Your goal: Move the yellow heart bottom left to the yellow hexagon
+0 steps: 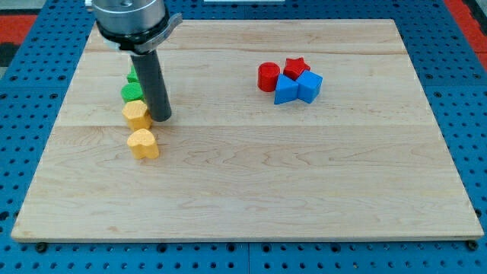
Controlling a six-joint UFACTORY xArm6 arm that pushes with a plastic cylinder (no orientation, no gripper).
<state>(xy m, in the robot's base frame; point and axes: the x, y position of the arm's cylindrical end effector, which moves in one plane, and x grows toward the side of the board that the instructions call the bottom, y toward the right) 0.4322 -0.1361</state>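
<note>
- One camera view covers the whole wooden board [251, 190], and we read it from the view's left to its right.
- At the view's left, a column of four blocks runs downward: a green block [134, 75] partly hidden behind our rod, a second green block [132, 93], then two yellow ones.
- We take the upper yellow block as the yellow hexagon [136, 115] and the lower as the yellow heart [143, 143], though the shapes are hard to tell apart; they lie just beside each other.
- My tip [160, 117] rests just right of the yellow hexagon, apparently touching it, well placed to nudge that column sideways.
- We judge the heart still sits slightly right of directly below, so a leftward push remains.
- At the view's upper right, a red cylinder [267, 77], red star [295, 67] and two blue blocks [286, 90] [310, 85] cluster together, well apart from our work.
- We carry no jaws, only the rod.
- We find no brand, label or writing anywhere.
</note>
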